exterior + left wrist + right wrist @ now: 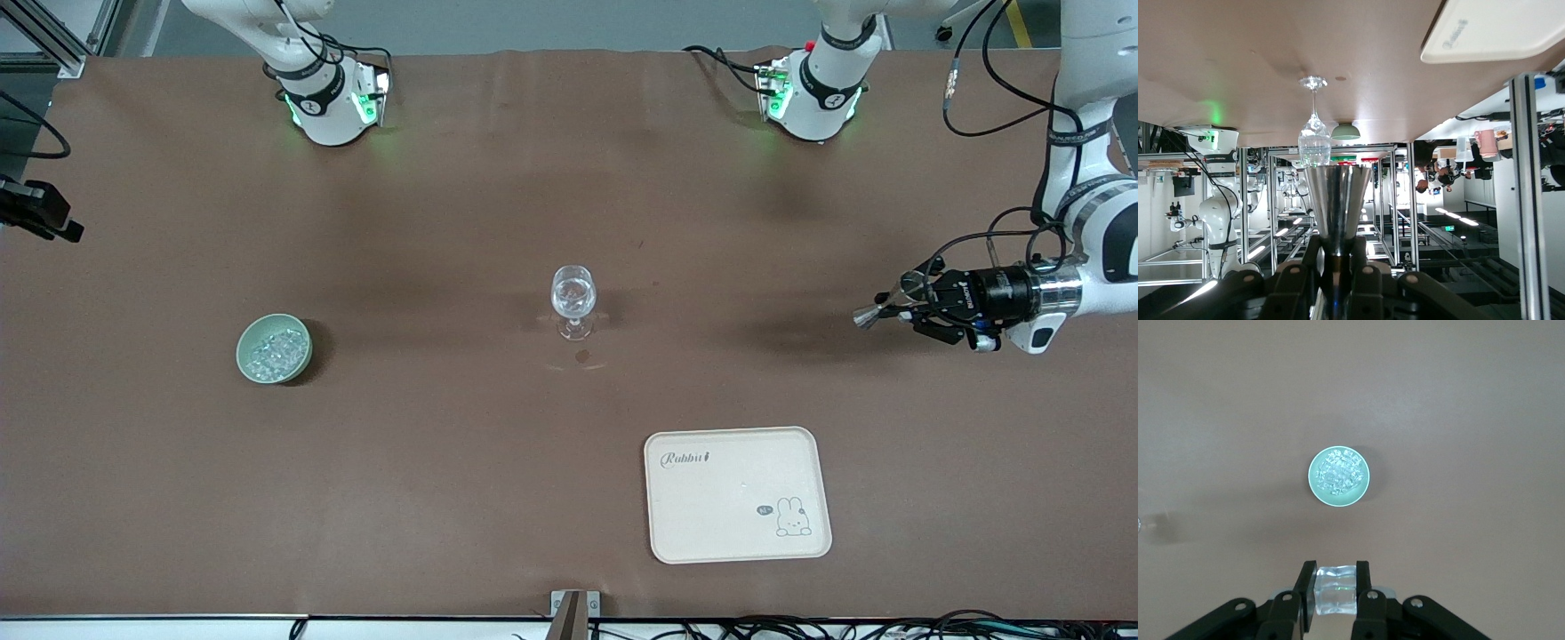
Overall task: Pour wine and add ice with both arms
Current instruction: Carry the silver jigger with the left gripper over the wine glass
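Observation:
A clear wine glass (573, 298) stands upright mid-table. A pale green bowl (274, 348) heaped with ice (276, 351) sits toward the right arm's end. My left gripper (900, 307) is near the left arm's end of the table, turned sideways, shut on a silver cone-shaped cup (867, 314) whose mouth points toward the glass. In the left wrist view the cup (1337, 200) sits between the fingers of the left gripper (1336, 250), with the glass (1313, 133) ahead. My right gripper (1335, 587) is high over the bowl (1339, 476), shut on one clear ice cube (1336, 595). It is at the left edge of the front view.
A cream tray (738, 494) with a rabbit print lies nearer to the front camera than the glass, toward the left arm's end. A small wet spot (582, 356) marks the brown table cover just in front of the glass. The black device (36, 213) at the front view's left edge is my right gripper.

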You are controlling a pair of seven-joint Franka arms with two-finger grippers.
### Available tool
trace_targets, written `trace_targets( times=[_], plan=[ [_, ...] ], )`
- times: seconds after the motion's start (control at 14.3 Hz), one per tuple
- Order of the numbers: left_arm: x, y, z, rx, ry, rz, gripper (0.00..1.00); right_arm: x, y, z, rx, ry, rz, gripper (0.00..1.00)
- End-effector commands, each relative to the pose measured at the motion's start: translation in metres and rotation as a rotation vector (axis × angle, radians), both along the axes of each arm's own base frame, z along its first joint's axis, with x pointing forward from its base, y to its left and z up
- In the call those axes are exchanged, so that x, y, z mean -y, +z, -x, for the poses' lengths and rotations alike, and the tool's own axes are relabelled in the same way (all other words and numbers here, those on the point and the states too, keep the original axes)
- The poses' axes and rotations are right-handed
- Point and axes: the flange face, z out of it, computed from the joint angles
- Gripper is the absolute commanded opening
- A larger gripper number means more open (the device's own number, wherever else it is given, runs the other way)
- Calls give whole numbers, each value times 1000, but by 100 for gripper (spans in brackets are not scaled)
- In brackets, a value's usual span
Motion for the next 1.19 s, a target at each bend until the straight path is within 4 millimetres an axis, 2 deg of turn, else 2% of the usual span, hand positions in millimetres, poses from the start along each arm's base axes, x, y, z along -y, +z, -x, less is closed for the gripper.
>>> trace_targets(
  times=[0.0,0.14,0.21,0.28,0.42,0.49,0.7,0.98,1.12],
  plan=[
    [21,19,7,9,-7,-16,1,0,2,2,11,10,-8,1],
    [42,24,8,13,-17,-29,1,-1,3,3,6,13,-8,1],
    [58,35,7,32,-49,-61,2,-2,3,3,6,15,-8,1],
    [80,46,3,23,-52,-92,1,-2,2,2,4,15,-9,1],
    [136,69,-6,-41,-20,-168,2,-2,2,2,6,15,-8,1],
    [154,71,-6,-55,-20,-183,1,-2,2,2,6,15,-8,1],
    [186,69,-4,-52,-45,-203,1,-1,2,3,4,13,-9,1],
    [252,62,0,-5,-38,-283,3,0,1,2,3,11,-9,1],
    [272,59,3,-14,-20,-311,3,-1,1,2,3,13,-9,1]
  ],
)
